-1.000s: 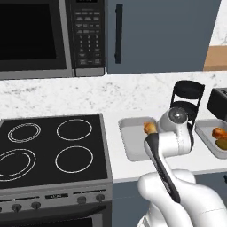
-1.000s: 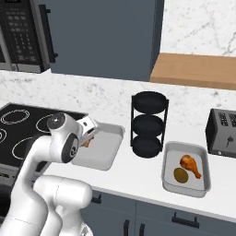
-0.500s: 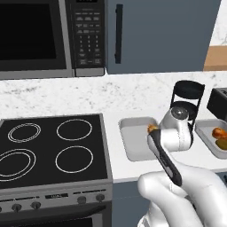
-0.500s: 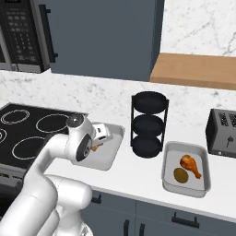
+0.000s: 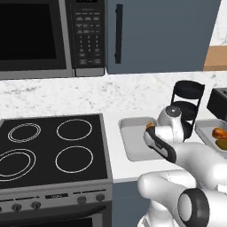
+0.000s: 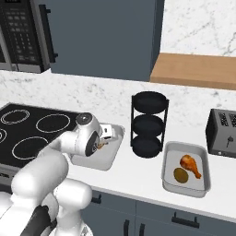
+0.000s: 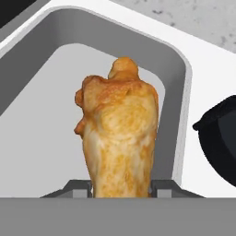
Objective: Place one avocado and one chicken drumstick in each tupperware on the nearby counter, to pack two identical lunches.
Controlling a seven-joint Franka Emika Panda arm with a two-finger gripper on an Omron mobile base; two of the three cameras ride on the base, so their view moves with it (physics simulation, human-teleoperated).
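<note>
The jaws are clamped on a chicken drumstick, one dark tip on each side of its narrow end, with the meaty end pointing away from the hand. In the hand view the drumstick hangs over the pale floor of the near tupperware, inside its rounded walls but not yet resting on it, as far as can be judged.

Over the last second the arm has swung the gripper from the edge of this container, on the stove side, further in over its middle; the orange of the drumstick now peeks out beside the wrist in the left base view, above the tray. The jaws have not moved apart in that time, so the grip is unchanged.

That puts the carry close to its end: the piece looks placed for lowering and release into this container.

Further along the desk, past the black tiered rack, the second tupperware already holds a drumstick and an avocado, side by side. That lunch looks complete. The near container shows no avocado, so one would remain to be fetched after this drop. A toaster stands beyond.
</note>
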